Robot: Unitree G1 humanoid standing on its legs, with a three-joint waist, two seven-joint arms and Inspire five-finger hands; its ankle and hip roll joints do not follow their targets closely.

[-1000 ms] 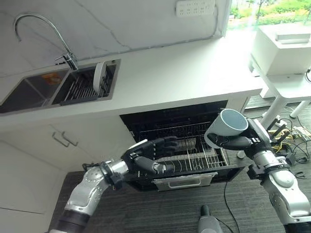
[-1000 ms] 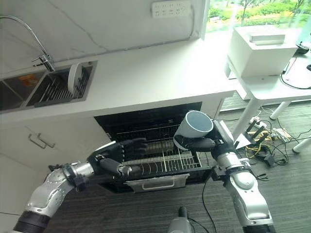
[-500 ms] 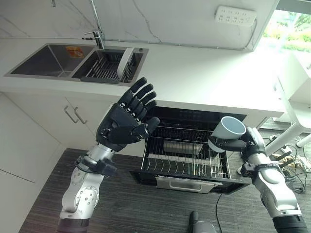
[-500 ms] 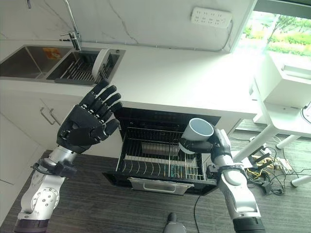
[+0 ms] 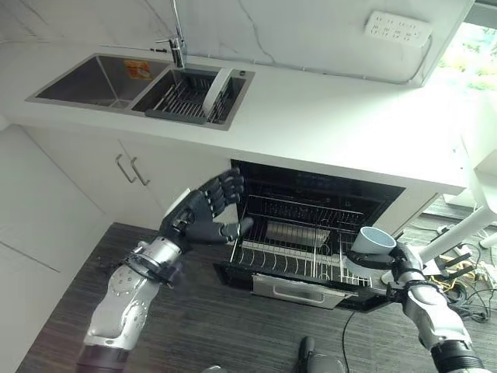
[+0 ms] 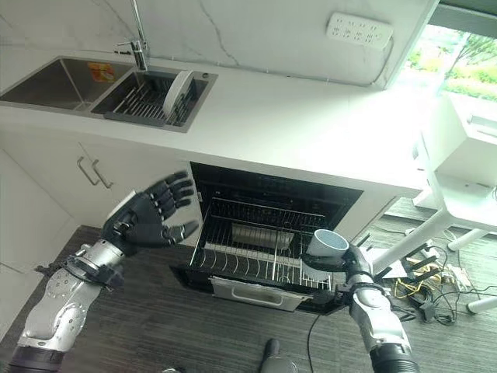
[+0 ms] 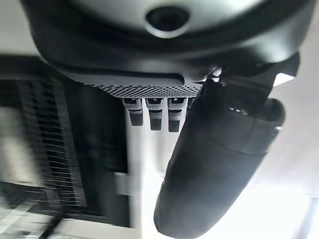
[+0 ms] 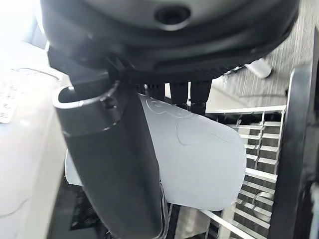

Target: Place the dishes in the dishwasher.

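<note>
My right hand (image 5: 397, 264) is shut on a pale blue-white mug (image 5: 372, 239), held upright over the right end of the pulled-out dishwasher rack (image 5: 299, 260). The right wrist view has the mug (image 8: 199, 159) close against the thumb (image 8: 114, 164), with rack wires beyond it. My left hand (image 5: 203, 218) hangs open in the air left of the dishwasher opening (image 6: 272, 210), fingers spread and holding nothing. A white plate (image 5: 217, 84) stands on edge in the sink's drying rack (image 5: 186, 95). A metal container (image 5: 293, 233) lies in the dishwasher rack.
A white counter (image 5: 342, 124) runs above the dishwasher, with a double sink (image 5: 101, 78) and tap (image 5: 178, 43) at its left. White cabinet doors (image 5: 132, 167) stand left of the dishwasher. A white table leg (image 5: 466, 229) and floor cables (image 6: 435, 280) lie to the right.
The camera view has shifted. My left hand has moved sideways, toward the dishwasher's left side. My right hand has lowered the mug closer to the rack's right end.
</note>
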